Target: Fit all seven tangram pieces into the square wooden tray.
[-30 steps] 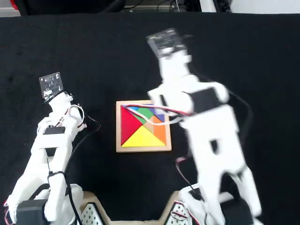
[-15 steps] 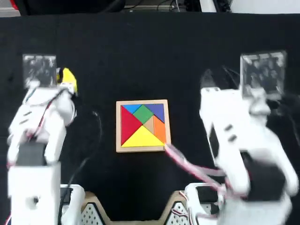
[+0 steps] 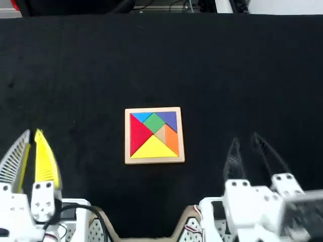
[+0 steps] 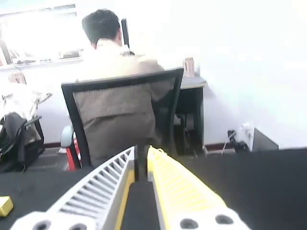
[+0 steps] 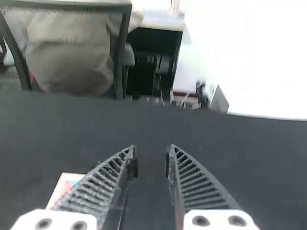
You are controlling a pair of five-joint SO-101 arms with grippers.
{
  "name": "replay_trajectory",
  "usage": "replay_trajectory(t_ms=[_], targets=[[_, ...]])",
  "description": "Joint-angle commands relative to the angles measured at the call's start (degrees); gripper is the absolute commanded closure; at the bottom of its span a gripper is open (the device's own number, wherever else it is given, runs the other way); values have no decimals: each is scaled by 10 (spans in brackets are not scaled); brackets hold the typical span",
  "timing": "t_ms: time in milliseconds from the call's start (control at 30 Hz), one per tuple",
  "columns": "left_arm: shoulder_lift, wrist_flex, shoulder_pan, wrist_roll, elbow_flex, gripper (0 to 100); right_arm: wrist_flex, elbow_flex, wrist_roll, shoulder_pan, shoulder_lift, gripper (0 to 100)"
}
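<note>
Black table (image 3: 227, 65), filled wooden tray (image 3: 154, 160), left claw (image 3: 32, 132), right claw (image 3: 246, 138) apart

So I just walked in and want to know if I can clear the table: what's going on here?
The puzzle looks finished: the wooden tray in the middle of the black table holds the coloured pieces, fitted into a full square. Neither arm touches it. The left gripper and the right gripper are raised well above the near side of the table, one on each side of the tray, both holding nothing.
</note>
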Motion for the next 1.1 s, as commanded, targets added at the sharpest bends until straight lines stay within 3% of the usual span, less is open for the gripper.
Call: replay_trajectory(t_ms=[0, 100, 300, 433, 633, 800, 867, 1067], targets=[[-63, 14, 7, -8, 115, 939, -74, 147, 2, 13, -44, 896], [-61, 11, -7, -8, 208, 939, -177, 278, 2, 49, -109, 896], [-61, -113, -92, -4, 421, 936, -365, 560, 1, 143, -240, 894], [-61, -189, -73, -3, 554, 934, -365, 638, 0, 144, -255, 893], [-61, -262, -54, -7, 699, 938, -331, 669, 0, 77, -253, 892], [-61, -203, -58, -7, 707, 938, -338, 792, 4, -13, -255, 892], [-61, -151, -55, -7, 707, 938, -369, 866, 2, -18, -250, 894], [-61, -82, -59, -4, 707, 939, -338, 863, -1, -8, -254, 895]])
